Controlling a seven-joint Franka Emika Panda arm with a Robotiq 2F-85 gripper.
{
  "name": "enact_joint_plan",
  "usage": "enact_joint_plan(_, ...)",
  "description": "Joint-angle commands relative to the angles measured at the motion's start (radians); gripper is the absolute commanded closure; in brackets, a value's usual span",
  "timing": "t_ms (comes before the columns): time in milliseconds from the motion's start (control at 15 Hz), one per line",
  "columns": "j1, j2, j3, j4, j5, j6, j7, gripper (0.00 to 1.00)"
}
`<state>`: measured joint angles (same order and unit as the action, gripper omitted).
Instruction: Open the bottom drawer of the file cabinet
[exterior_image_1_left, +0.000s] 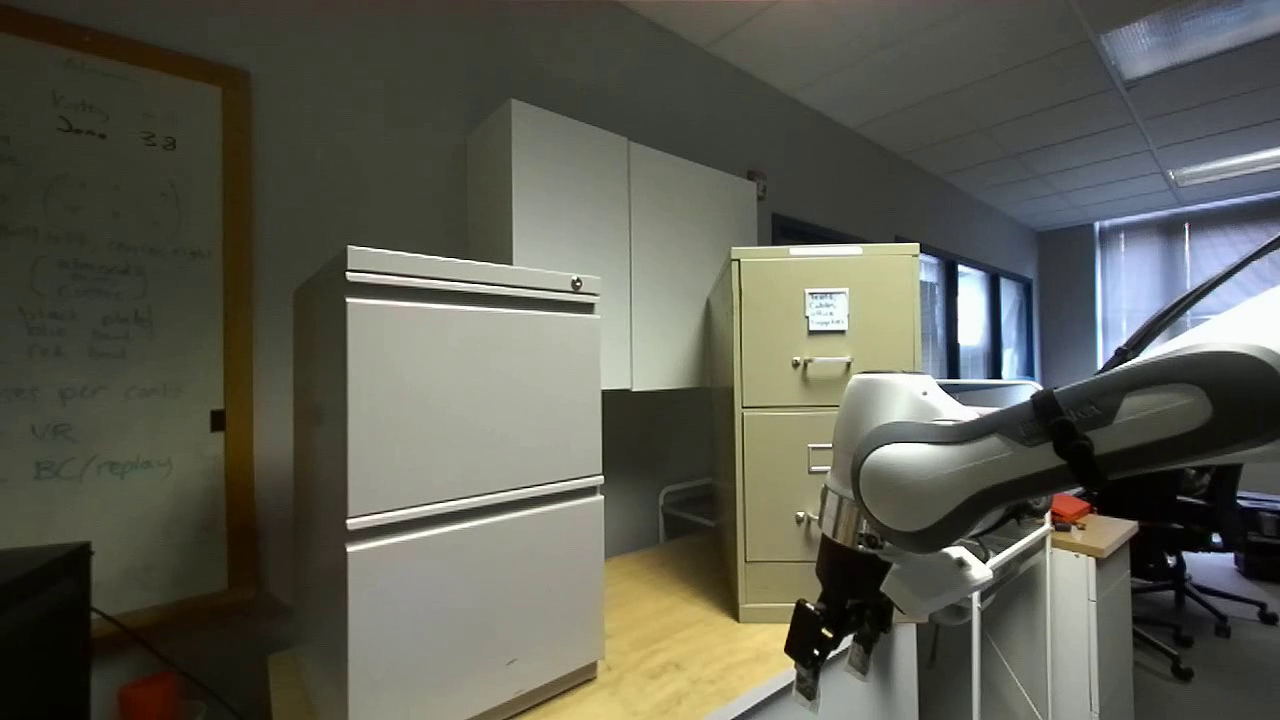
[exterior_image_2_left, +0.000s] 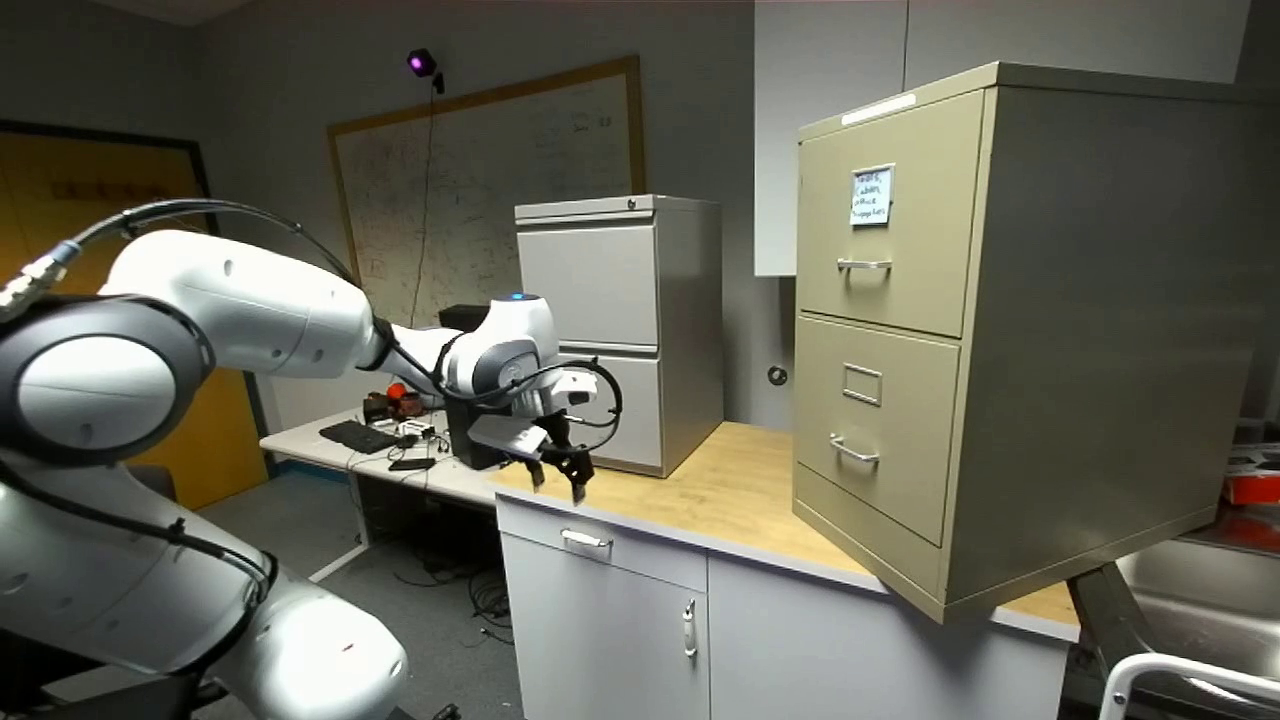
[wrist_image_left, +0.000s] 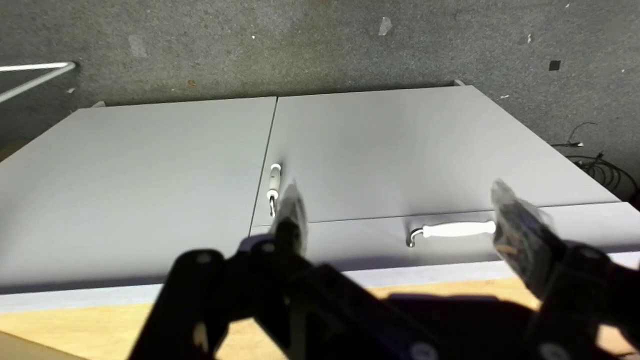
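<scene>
whiteboard (exterior_image_1_left: 110, 330) reads "vr" & "bc/replay", tan cab (exterior_image_1_left: 785, 435) w/ "cables" label (exterior_image_1_left: 827, 311), hand (wrist_image_left: 397, 202) spread.

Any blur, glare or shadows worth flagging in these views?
In the wrist view, gripper blurred, door handle beyond it sharper, white counter drawer handle washed out; in an exterior view, window pane glaring white, gray wall dim; in an exterior view, soft shadow on the counter front below the beige file cabinet.

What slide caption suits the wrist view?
Open, empty gripper; beyond it, a white drawer handle, a cupboard door handle and grey floor, with wooden counter along the bottom.
</scene>
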<state>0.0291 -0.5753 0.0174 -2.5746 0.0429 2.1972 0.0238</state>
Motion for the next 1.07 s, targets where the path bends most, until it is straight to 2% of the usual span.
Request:
enact_joint_plan(0, -0.033, 0.041, 0.04, 0.046, -0.094, 0.013, 0.022, 0.0)
enact_joint_plan(467, -0.072, 0.193, 0.066, 0.254, -0.302, 0.0, 0.011, 0.0)
enact_joint_plan(733, -0.098, 0.298, 0.042, 0.4, -0.405, -0.021, -0.013, 0.0)
enact_joint_plan(1000, -0.119, 0.428, -0.004, 0.552, -0.461, -0.019, -0.067, 0.0)
